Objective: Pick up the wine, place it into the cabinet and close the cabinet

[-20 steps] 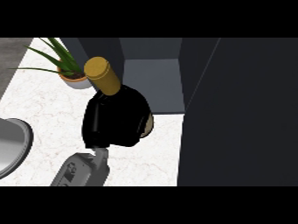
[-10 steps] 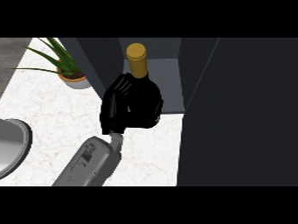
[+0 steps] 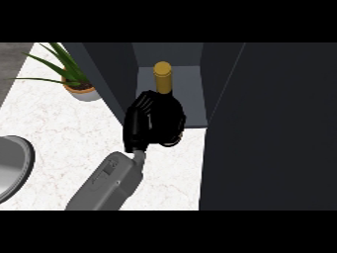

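Plainly left hand (image 3: 145, 126) curls round the wine (image 3: 162, 79) at cabinet (image 3: 273, 123) opening

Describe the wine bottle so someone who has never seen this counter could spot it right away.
Find the dark cabinet at the right of the white counter; its open grey compartment faces the counter. The wine bottle stands at that opening, gripped by a black hand. Its gold-capped neck sets it apart from the potted plant.

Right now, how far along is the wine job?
Done: the wine bottle is off the counter, gripped in the hand. In hand: it sits at the cabinet opening, gold cap pointing inward. Left: set it down inside, let go, and shut the dark cabinet door, which stands open at the right.
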